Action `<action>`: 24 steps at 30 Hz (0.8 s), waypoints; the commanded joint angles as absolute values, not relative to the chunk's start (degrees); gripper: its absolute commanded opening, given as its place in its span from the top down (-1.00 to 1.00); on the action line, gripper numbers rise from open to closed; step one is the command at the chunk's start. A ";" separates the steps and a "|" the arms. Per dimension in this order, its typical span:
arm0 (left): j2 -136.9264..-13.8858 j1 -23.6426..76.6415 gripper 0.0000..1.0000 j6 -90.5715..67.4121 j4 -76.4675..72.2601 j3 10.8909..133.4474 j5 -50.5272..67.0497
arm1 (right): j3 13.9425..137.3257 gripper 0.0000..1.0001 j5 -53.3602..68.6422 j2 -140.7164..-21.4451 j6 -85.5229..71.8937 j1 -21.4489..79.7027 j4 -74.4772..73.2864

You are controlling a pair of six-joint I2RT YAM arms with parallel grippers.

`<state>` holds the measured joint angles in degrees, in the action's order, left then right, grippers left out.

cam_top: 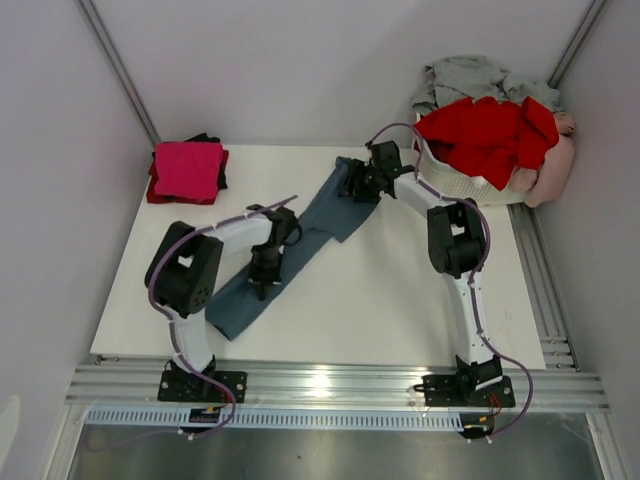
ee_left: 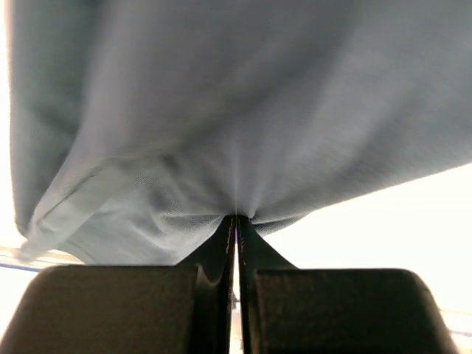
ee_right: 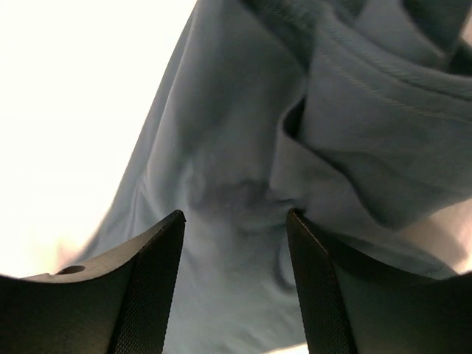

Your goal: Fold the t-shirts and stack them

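Observation:
A slate blue-grey t-shirt (cam_top: 330, 215) lies bunched in a long diagonal strip across the white table (cam_top: 400, 300). My left gripper (cam_top: 262, 285) is shut on its lower part. In the left wrist view the cloth (ee_left: 221, 110) fans out from the pinch at the left gripper (ee_left: 236, 216). My right gripper (cam_top: 352, 186) is at the strip's far end. In the right wrist view the right gripper (ee_right: 236, 217) stands open, with the folds of the shirt (ee_right: 236, 147) between its fingertips and pressed against the right one. A magenta t-shirt (cam_top: 187, 168) tops a folded stack at the far left.
A white laundry basket (cam_top: 455, 185) stands at the back right corner, holding a red t-shirt (cam_top: 490, 135), a grey one (cam_top: 470, 72) and a pale pink one (cam_top: 555, 170). Red and black cloth shows under the magenta shirt. Grey walls close in both sides.

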<state>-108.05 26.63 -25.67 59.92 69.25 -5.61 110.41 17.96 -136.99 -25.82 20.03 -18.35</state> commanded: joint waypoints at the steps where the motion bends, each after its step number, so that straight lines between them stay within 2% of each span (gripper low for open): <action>1: -107.66 34.44 0.99 -27.33 60.29 68.82 1.30 | 117.23 -0.22 18.89 -140.97 -27.07 20.04 -23.20; 8: -115.57 48.32 0.99 -24.88 60.12 75.66 13.88 | 129.45 -0.13 25.12 -149.67 -29.44 20.13 -24.35; 12: -121.98 55.44 0.99 -22.06 62.67 86.28 15.63 | 130.69 -0.14 27.77 -151.25 -29.45 20.48 -18.99; 19: -125.16 59.15 0.99 -20.92 59.77 92.63 24.52 | 137.98 -0.21 32.42 -156.79 -30.41 20.04 -13.89; 24: -117.26 59.42 0.99 -22.76 56.08 87.55 17.69 | 139.13 -0.30 35.50 -155.84 -28.32 19.34 -10.98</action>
